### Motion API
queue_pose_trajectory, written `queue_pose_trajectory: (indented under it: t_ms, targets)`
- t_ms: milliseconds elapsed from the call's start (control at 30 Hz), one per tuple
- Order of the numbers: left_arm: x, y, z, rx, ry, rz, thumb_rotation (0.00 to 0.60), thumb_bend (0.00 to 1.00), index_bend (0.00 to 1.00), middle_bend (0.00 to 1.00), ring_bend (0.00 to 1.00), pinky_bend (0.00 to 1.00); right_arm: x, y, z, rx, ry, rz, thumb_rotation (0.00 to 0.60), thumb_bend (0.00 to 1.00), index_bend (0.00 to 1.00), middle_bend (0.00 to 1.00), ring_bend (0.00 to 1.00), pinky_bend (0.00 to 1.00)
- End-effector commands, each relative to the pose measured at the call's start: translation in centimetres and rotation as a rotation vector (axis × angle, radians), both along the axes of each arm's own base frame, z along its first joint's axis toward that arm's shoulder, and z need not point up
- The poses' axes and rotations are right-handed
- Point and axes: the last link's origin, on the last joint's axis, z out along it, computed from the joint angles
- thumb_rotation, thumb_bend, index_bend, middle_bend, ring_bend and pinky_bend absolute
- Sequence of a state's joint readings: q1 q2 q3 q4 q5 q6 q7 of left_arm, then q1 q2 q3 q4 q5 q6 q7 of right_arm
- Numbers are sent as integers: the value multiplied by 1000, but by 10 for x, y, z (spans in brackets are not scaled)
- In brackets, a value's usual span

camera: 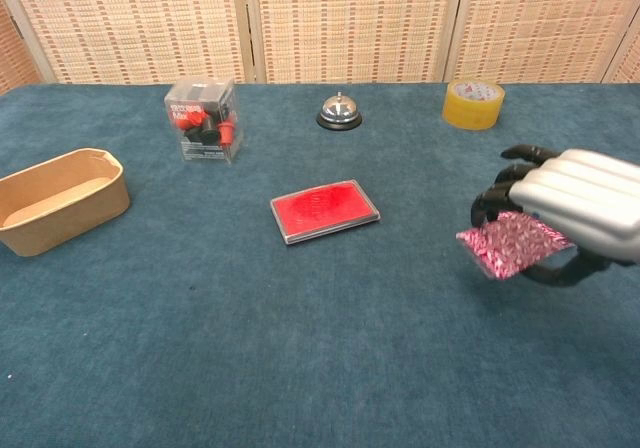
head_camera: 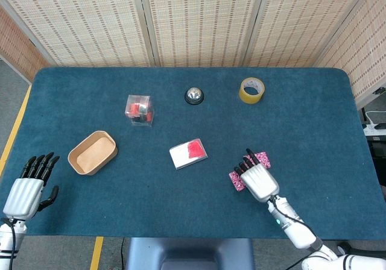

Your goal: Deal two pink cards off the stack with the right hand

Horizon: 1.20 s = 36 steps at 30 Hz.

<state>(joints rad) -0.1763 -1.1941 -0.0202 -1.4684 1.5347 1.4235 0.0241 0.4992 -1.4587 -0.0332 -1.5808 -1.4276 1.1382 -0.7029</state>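
we take the red case (head_camera: 189, 153) at the middle of the counter (head_camera: 313, 107) as our landmark. our right hand (head_camera: 258, 179) is toward our right of the case and nearer our edge, fingers curled down over a pink card (camera: 510, 243), pinching it from above; in the chest view the card looks tilted and off the cloth. behind the hand, on the side away from us, more pink shows (head_camera: 262, 158). we judge that to be the stack, though we cannot tell how many cards lie there. the grip from above suits drawing one card away while leaving the rest flat.

our left hand (head_camera: 27, 188) is far to the case's left at our near edge, fingers spread, holding nothing, well out of the way.

between the case and the right hand is bare cloth, room enough to lay cards down. the paper bowl (head_camera: 91, 152), the clear box (head_camera: 139, 109), the bell (head_camera: 193, 94) and the tape roll (head_camera: 251, 90) all sit beyond or left of the case, well apart from the hand. the near counter edge is close.
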Motion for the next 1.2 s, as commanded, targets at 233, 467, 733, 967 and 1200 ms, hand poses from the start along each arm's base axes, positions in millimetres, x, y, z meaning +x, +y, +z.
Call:
queue_pose_trajectory:
  t_ms: [233, 467, 733, 967, 1200]
  targets:
    - [1, -1, 2, 6, -7, -4, 600, 484, 0, 0, 0, 60, -6, 24, -24, 67, 72, 44, 600, 273, 501, 420, 195, 0]
    - [0, -1, 3, 10, -14, -4, 600, 483, 0, 0, 0, 60, -7, 27, -27, 77, 91, 65, 600, 271, 299, 308, 108, 0]
    - [0, -2, 3, 10, -17, -5, 600, 483, 0, 0, 0, 60, -11, 32, -26, 111, 123, 48, 600, 271, 84, 168, 34, 0]
    - [1, -3, 3, 10, -17, -7, 600, 483, 0, 0, 0, 60, -11, 33, -16, 103, 128, 40, 600, 271, 0, 113, 0, 0]
    - [-1, -3, 2, 7, -15, -4, 600, 483, 0, 0, 0, 60, -18, -3, 6, -21, 81, -52, 600, 271, 7, 114, 0, 0]
